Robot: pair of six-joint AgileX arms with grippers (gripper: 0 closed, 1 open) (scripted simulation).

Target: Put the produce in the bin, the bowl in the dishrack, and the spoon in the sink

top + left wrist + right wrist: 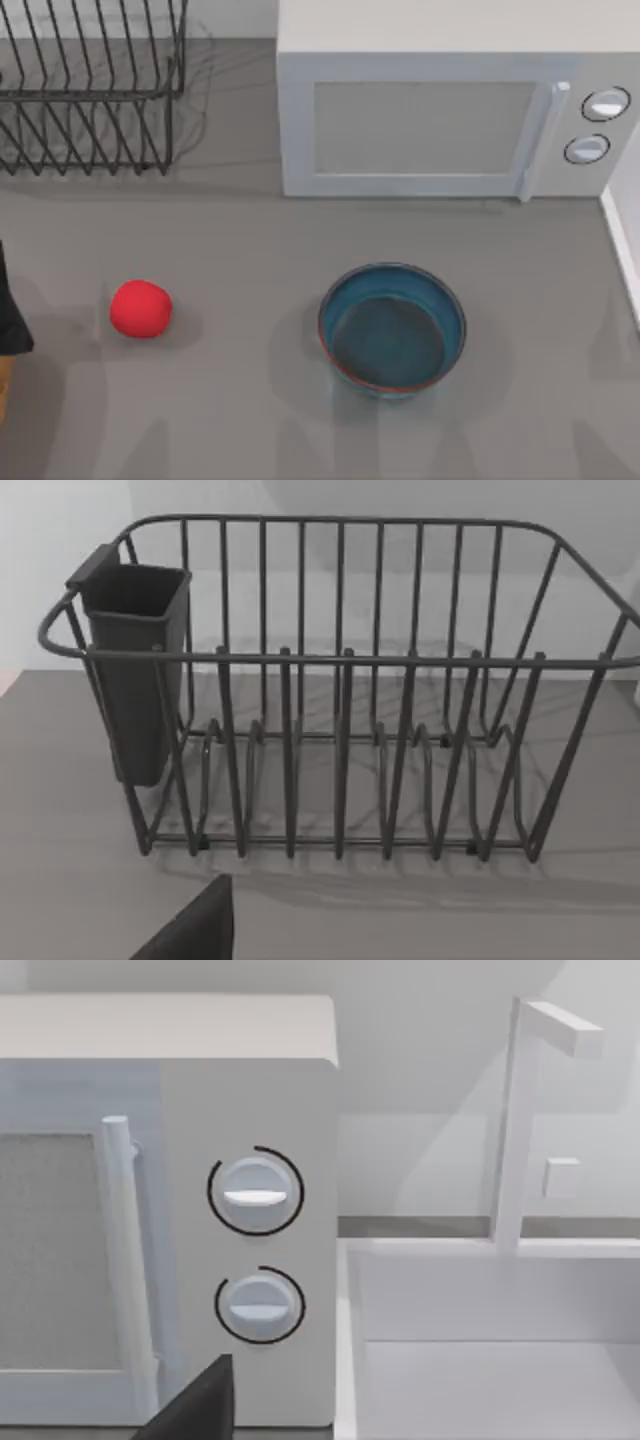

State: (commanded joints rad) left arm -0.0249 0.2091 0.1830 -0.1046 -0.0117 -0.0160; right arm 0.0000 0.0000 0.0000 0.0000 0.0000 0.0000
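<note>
The flat grey bench [250,240] carries everything, and the biggest thing on it is the white box-shaped microwave [430,130] standing along the far edge toward the right, its door shut, a vertical bar handle [545,140] beside two round dials [605,104] stacked one above the other. To the right of the microwave, the right wrist view shows a white rectangular sink [500,1360] sunk beside it, with a slim white angular faucet [520,1120] rising at its back rim. At the far left corner stands the black thin-wire dishrack [90,90], well apart from the microwave; in the left wrist view its upright rods [340,680] are bare and a dark grey plastic utensil cup [135,670] hangs inside one end. The round, deep teal-blue glazed bowl [392,330], darker inside with a thin reddish-brown edge, sits upright on the bench in front of the microwave, right of centre, holding nothing. The small smooth bright red ball of produce [140,308] lies on the bench at the left, well apart from the bowl and in front of the dishrack. A dark wedge [195,930] of the left hand sits at the edge of the left wrist view, and a like wedge [195,1405] of the right hand in the right wrist view; I cannot tell whether either hand is spread or pressed together.
</note>
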